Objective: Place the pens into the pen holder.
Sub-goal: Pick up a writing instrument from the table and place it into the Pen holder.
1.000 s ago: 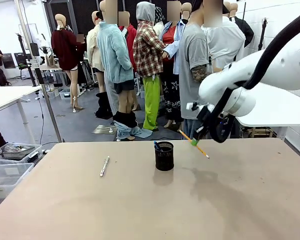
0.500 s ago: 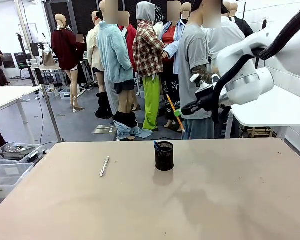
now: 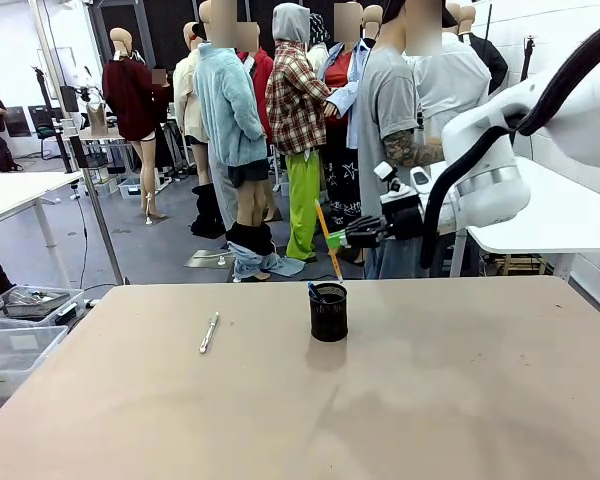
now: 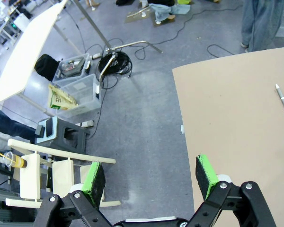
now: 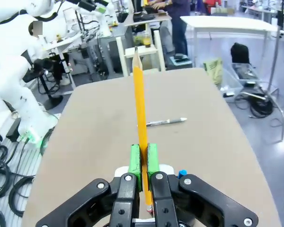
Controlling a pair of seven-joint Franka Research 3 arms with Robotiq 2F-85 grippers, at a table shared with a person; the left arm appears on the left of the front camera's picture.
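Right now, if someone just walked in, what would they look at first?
Probably the orange pencil, pinched by the right end effector and tilted in the air, its lower tip just above the black holder mid-table. Next, the silver pen lying alone on the table, left of the holder.

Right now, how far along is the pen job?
Done: a blue pen stands in the pen holder. In hand: the right gripper is shut on the orange pencil, above the holder, not yet in. To do: the silver pen lies on the table; the left gripper is open and empty.
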